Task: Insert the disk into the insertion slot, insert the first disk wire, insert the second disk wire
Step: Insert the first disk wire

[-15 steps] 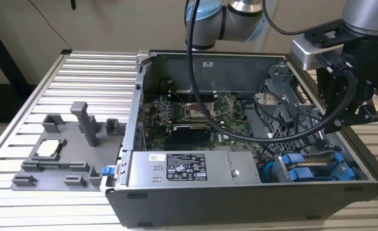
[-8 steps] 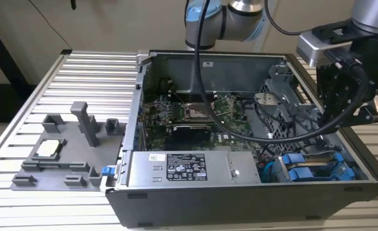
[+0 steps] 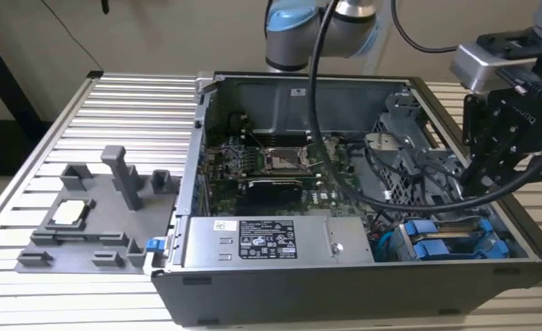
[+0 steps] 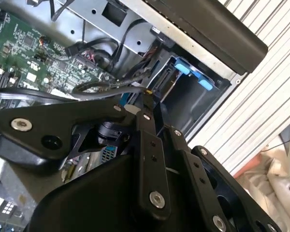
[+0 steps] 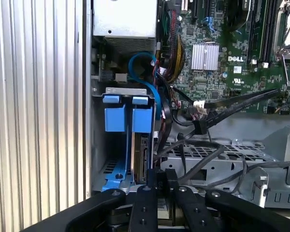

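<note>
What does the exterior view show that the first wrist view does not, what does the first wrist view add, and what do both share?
From the exterior view: the grey plastic fixture tray with upright posts, and the arm's blue-capped joint.
From the first wrist view: the silver finned heatsink on the board.
In both: the bright blue plastic carrier frames, the green motherboard, the ribbed metal table and the black hand.

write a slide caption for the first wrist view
Gripper close to the disk, seated in its blue carrier inside the insertion slot, black cables alongside.
</note>
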Robot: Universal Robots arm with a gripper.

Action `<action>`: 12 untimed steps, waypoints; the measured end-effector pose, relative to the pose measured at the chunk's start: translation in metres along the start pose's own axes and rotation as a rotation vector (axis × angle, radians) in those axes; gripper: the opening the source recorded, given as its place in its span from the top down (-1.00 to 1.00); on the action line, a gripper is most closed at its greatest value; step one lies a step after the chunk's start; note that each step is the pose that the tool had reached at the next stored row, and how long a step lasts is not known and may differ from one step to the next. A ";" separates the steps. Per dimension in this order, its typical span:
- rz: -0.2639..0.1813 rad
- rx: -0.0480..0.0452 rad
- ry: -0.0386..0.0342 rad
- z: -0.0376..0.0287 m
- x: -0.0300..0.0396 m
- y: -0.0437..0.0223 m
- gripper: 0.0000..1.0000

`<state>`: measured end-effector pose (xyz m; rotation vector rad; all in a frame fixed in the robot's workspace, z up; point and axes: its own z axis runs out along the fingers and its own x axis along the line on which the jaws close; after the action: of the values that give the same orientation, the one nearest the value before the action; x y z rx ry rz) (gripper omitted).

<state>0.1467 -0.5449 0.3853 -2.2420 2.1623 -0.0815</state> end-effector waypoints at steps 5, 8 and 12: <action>-0.001 -0.0405 -0.0016 0.0031 0.0050 -0.0124 0.62; -0.001 -0.0639 -0.0023 0.0049 0.0087 -0.0188 0.62; -0.002 -0.0900 -0.0034 0.0078 0.0152 -0.0240 0.62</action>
<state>0.1716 -0.5594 0.3792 -2.2885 2.2055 0.0200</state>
